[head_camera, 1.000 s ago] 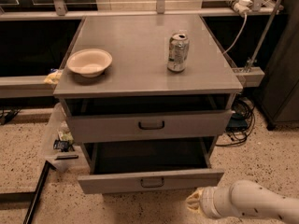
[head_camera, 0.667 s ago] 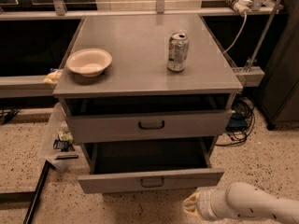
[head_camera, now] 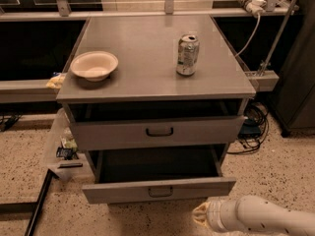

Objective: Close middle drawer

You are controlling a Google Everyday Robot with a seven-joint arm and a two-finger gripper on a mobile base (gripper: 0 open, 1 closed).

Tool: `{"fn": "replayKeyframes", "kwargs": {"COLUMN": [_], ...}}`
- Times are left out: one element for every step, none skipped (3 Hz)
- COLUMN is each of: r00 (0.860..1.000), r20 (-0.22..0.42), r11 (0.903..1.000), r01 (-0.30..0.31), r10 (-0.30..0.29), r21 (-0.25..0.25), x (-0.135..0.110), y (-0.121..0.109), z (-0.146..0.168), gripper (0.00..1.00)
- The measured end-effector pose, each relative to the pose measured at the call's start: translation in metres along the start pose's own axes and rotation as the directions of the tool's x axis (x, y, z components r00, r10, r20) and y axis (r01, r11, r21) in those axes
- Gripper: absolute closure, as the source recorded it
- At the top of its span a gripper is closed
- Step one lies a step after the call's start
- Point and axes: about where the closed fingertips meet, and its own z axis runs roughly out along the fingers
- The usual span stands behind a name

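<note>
My gripper [head_camera: 201,214], shut, sits below-right of the middle drawer [head_camera: 158,188]; an off-centre push risks skewing and jamming it.

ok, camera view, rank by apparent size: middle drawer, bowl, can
1. middle drawer: widest by far, pulled out.
2. bowl.
3. can: narrower than the bowl but taller, so it's a close call.
The gripper is at the lower right, near the drawer's right end. It is nearest the camera, so it's not ranked.
</note>
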Motion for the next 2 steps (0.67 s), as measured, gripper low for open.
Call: {"fn": "replayKeyframes", "kwargs": {"r00": [0.997, 0.993], "r20": [-0.03, -0.037], "r11": [0.9948, 0.9834], "r01": [0.071, 0.116], "r10": [-0.069, -0.112], "r21": [0.074, 0.139], "x": [0.005, 0.013], "y": [-0.02, -0.043], "z": [0.012, 0.023], "gripper": [1.0, 1.0]}}
